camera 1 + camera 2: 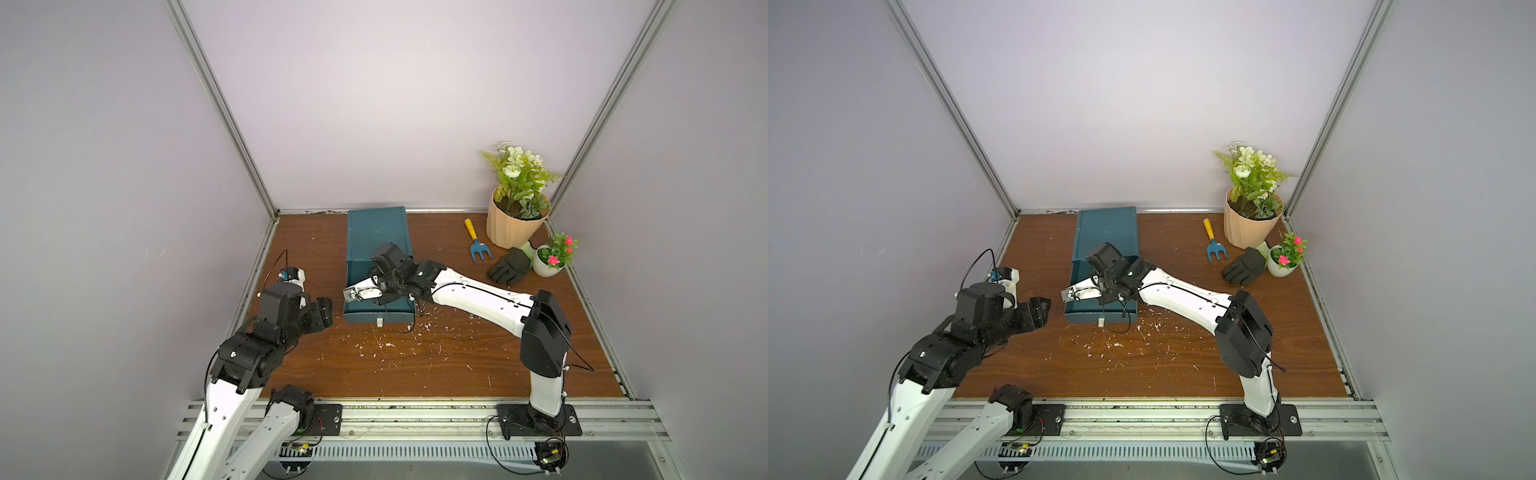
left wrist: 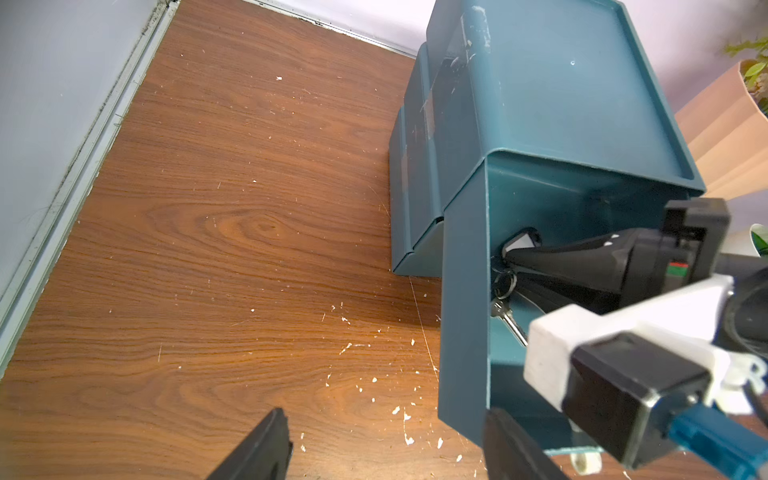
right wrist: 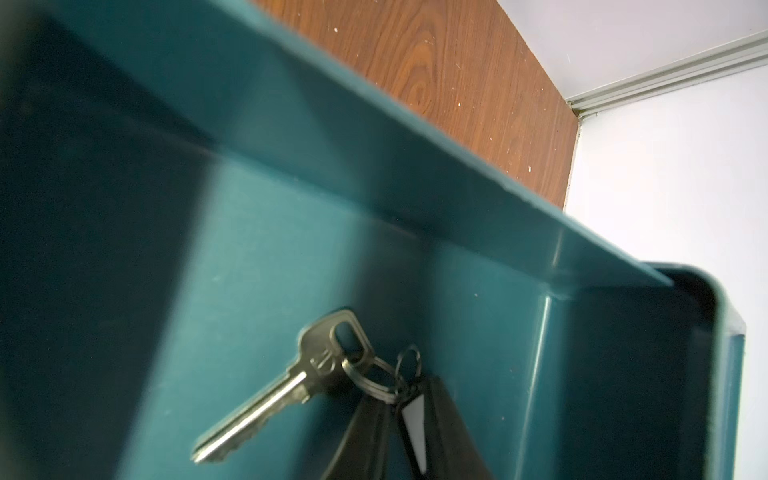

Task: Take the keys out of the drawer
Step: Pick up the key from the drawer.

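Brown wooden worktop (image 1: pixel 415 365): the right arm stretches low into the open drawer (image 3: pixel 291 232), its end effector (image 3: pixel 406 395) pinching the keys (image 3: pixel 291 382) by a black tag. The left end effector (image 2: pixel 386 415) hangs wide beside the drawer.

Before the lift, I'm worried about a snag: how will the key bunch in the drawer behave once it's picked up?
The key bunch is loosely linked by rings, so the silver key will probably dangle and swing. It looks like small metal, likely light yet slippery. Swinging, it might catch the drawer wall.
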You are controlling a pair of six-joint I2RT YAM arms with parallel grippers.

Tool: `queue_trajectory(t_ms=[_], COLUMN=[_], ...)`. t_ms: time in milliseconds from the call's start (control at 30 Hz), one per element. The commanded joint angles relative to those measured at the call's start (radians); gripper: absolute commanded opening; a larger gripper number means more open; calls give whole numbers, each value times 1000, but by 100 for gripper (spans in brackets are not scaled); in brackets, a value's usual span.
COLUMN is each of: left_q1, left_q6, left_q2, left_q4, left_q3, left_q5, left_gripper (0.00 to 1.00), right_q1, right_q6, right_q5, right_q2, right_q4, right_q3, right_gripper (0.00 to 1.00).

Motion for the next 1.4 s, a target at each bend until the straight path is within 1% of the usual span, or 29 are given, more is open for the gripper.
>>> queue_trajectory(t_ms=[0, 300, 433, 667, 833, 1367], left_q1=[10, 12, 11, 11, 11, 11], left_q6=[-2, -7, -8, -10, -8, -11], left_q2=[-12, -24, -27, -32, -33, -27], left_q4=[7, 6, 3, 1, 1, 1], left_q3=[26, 29, 29, 30, 28, 30], left_q5=[-2, -1, -4, -6, -4, -3], left_gripper=[76, 76, 76, 76, 76, 75], right_q1=[5, 12, 8, -10, -23, -43], right_q6=[14, 47, 80, 168, 204, 314], right_q5=[-33, -21, 6, -26, -32, -70], right_q2=[23, 36, 36, 3, -9, -159], right_q4=[-16, -23, -15, 43, 51, 193], right_q3=[17, 41, 63, 64, 68, -50], right_gripper=[18, 0, 0, 0, 0, 0])
